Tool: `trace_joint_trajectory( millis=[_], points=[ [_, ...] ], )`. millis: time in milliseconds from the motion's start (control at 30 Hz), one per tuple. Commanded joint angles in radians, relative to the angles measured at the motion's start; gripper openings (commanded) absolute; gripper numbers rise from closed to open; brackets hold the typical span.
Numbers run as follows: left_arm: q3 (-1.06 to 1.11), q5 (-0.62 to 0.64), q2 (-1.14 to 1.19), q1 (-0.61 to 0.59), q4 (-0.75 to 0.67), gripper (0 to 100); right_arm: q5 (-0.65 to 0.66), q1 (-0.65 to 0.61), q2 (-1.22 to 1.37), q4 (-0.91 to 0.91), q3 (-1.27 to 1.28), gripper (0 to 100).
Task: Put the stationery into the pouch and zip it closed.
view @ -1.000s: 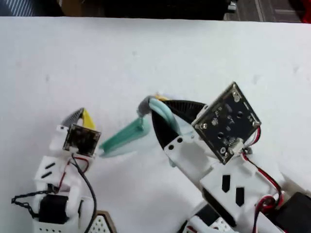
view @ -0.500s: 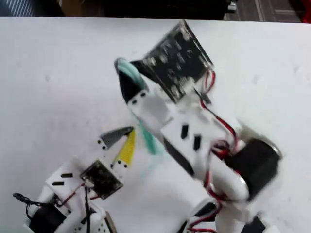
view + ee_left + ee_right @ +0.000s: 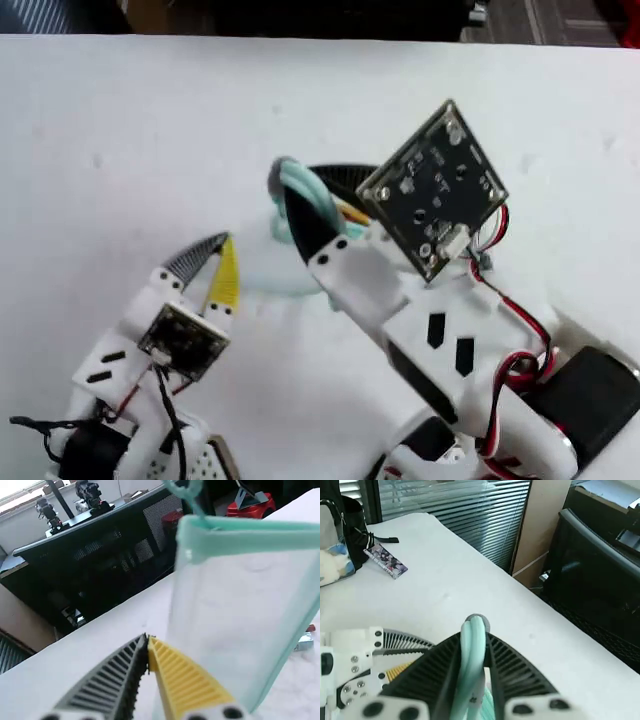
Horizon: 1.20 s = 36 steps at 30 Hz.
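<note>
One pouch (image 3: 240, 605), two hands — right hand (image 3: 476, 632) clamps it, left hand (image 3: 147, 642) closed.

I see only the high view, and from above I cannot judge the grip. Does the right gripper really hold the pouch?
Observer: Yes. In the right wrist view the right gripper is shut on the mint strap loop of the pouch.
Operator: Thank you. And the left gripper, does it carry something?
Observer: No. In the left wrist view the left gripper is shut and empty, and the pouch hangs close beside it.
</note>
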Motion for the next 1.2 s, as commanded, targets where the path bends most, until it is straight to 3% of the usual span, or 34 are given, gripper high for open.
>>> trace_joint_trajectory(
  millis=[0, 167, 300, 400, 467, 567, 667, 933, 1167],
  points=[
    [-0.012, 0.008, 0.03, -0.082, 0.029, 2, 0.009, 0.008, -0.061, 0.021, 0.107, 1.7],
    [-0.057, 0.008, 0.03, -0.2, 0.034, 2, 0.011, 0.008, -0.139, 0.021, 0.23, 1.7],
    [-0.123, 0.0, 0.03, -0.223, 0.06, 4, 0.011, 0.012, -0.185, 0.019, 0.258, 1.7],
    [-0.163, -0.002, 0.03, -0.186, 0.147, 18, 0.063, 0.012, -0.194, 0.008, 0.258, 1.7],
    [-0.193, -0.071, 0.031, -0.171, 0.226, 26, 0.089, 0.012, -0.194, 0.007, 0.258, 1.7],
    [-0.267, -0.284, 0.035, -0.174, 0.313, 26, 0.092, 0.013, -0.193, 0.005, 0.258, 1.7],
    [-0.361, -0.394, 0.036, -0.174, 0.391, 26, 0.092, 0.013, -0.193, 0.005, 0.258, 1.7],
    [-0.402, -0.416, 0.038, -0.015, 0.43, 26, 0.086, 0.013, -0.2, 0.008, 0.258, 1.7],
    [-0.612, -0.414, 0.038, 0.001, 0.577, 29, 0.086, 0.013, -0.2, 0.012, 0.258, 1.7]
  ],
)
